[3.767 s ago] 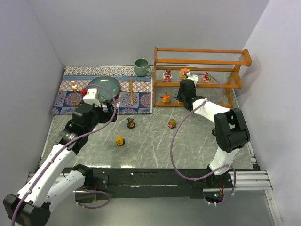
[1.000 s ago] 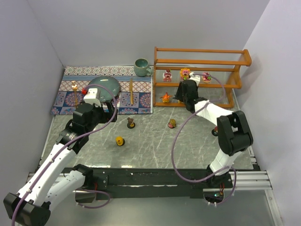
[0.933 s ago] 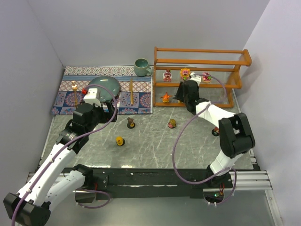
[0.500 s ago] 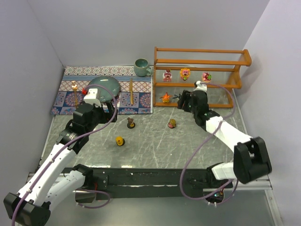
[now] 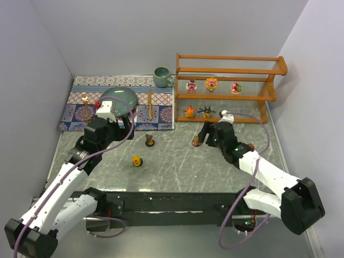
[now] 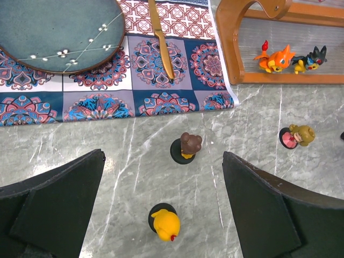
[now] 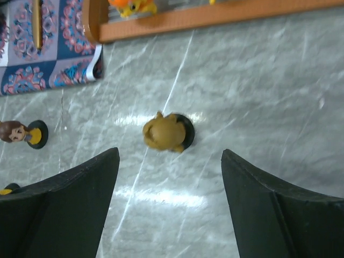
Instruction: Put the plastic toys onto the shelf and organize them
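**Right gripper** [image 7: 169, 161]: hovering low over the table [image 7: 269, 80], jaws spread wide, gripping nothing.
**Tan toy** [image 7: 163, 132]: standing just ahead, centred between its fingers.
**Brown-headed toy** [image 7: 16, 131], **yellow toy** [image 6: 165, 224]: waiting off to its left.
**Shelf** [image 5: 226, 97]: standing beyond, carrying five toys.
**Progress, as judged:** five shelved, four waiting.

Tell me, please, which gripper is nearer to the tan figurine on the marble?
Right. The right gripper hangs open close over the tan figurine; the left gripper is well off to its left, by the mat.
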`<control>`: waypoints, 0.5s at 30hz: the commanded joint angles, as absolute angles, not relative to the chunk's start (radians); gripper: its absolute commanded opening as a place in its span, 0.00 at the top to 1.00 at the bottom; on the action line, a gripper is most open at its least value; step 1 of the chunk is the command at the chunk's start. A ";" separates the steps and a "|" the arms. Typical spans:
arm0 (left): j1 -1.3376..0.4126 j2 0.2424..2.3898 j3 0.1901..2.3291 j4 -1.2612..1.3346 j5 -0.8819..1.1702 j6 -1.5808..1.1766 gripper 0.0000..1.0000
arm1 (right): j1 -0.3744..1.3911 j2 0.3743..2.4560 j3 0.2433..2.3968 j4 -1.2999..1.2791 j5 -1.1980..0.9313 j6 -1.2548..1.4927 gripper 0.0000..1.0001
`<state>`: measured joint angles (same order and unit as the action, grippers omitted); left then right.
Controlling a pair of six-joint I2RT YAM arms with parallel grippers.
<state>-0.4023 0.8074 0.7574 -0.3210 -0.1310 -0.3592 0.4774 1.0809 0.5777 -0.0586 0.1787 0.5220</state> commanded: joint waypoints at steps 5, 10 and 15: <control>-0.397 0.773 0.764 -0.307 -0.150 -0.357 0.03 | 0.718 1.209 0.670 -0.168 0.625 0.843 0.13; -0.397 0.769 0.762 -0.302 -0.134 -0.359 0.03 | 0.749 1.356 0.755 -0.202 0.695 0.916 0.13; -0.397 0.764 0.764 -0.301 -0.133 -0.359 0.03 | 0.749 1.446 0.810 -0.213 0.719 0.917 0.14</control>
